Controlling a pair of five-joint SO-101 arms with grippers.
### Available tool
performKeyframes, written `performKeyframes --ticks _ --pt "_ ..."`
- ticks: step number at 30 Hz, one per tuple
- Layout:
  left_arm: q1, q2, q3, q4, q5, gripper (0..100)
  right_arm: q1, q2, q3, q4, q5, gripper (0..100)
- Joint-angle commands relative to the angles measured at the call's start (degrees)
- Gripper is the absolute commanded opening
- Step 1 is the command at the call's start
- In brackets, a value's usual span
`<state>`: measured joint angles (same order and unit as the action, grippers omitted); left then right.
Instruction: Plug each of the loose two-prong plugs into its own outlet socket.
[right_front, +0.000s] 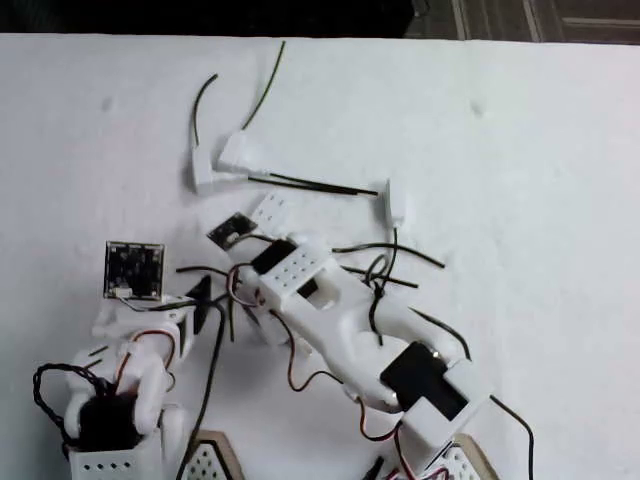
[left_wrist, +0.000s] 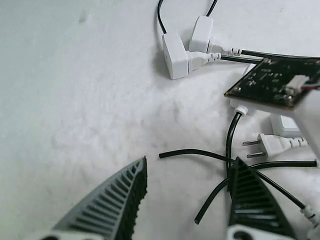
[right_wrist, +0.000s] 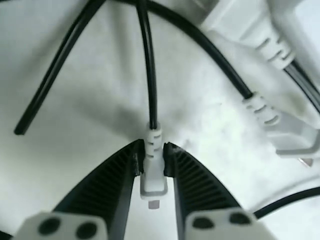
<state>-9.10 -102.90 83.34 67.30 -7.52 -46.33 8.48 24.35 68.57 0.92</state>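
The right end effector (right_wrist: 152, 147) is clenched on a white plug (right_wrist: 152, 175), pinching its body between both fingers. The plug's long axis runs in line with the fingers. Its strain relief and black cord (right_wrist: 147, 75) lead straight away from the wrist, so the prong end faces back toward the camera. A second plug (right_wrist: 290, 135) lies flat on the worktop (right_wrist: 75, 165) just beside it, its cord curving off past the held one.

In the high view the right arm (right_front: 340, 320) stretches low and diagonally from the near right edge toward the middle of the worktop. The left arm (right_front: 130, 360) sits folded at the near left corner.

The left end effector (left_wrist: 191, 165) is released, its fingers spread wide above the worktop and holding nothing. Ahead of it a loose plug (left_wrist: 272, 145) lies flat, its two prongs pointing away from its cord. Its long axis lies across the left end effector's line. Farther off, two outlet sockets (left_wrist: 175, 55) sit side by side, nearly touching, each with a white plug body against its face.
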Motion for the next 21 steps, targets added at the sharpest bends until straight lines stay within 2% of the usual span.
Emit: performKeyframes --ticks 1,9,13,21 --pt "-0.13 0.57 -0.35 0.18 -0.44 27 -0.31 -0.48 -2.11 0.92 -0.53 2.4" --pt "-0.13 0.57 -0.35 0.18 -0.44 27 -0.57 -0.48 -2.02 5.23 -0.53 9.3" --pt "-0.13 0.57 -0.35 0.18 -0.44 27 -0.57 -0.48 -2.02 4.97 1.67 1.5" --pt "-0.13 0.57 -0.35 0.18 -0.44 27 -0.57 -1.01 -1.93 6.20 2.29 1.7"
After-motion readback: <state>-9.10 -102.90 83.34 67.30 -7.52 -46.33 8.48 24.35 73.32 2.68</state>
